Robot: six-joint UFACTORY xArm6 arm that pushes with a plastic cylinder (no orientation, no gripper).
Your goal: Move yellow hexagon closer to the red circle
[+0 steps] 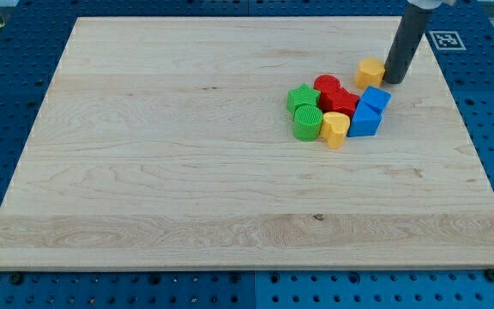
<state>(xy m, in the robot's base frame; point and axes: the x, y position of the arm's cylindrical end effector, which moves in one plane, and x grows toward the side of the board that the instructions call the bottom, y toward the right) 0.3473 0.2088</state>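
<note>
The yellow hexagon (370,72) lies on the wooden board (187,172) near the view's top right. My tip (394,80) stands just to its right, touching or almost touching it. The red circle (327,85) lies a short way left and slightly below the hexagon, at the top of a cluster of blocks. A small gap separates the hexagon from the red circle.
The cluster holds a red star-like block (340,102), a green star (302,96), a green cylinder (307,124), a yellow heart-like block (334,129) and two blue blocks (375,98) (364,121). A tag marker (443,39) sits at the board's top right corner.
</note>
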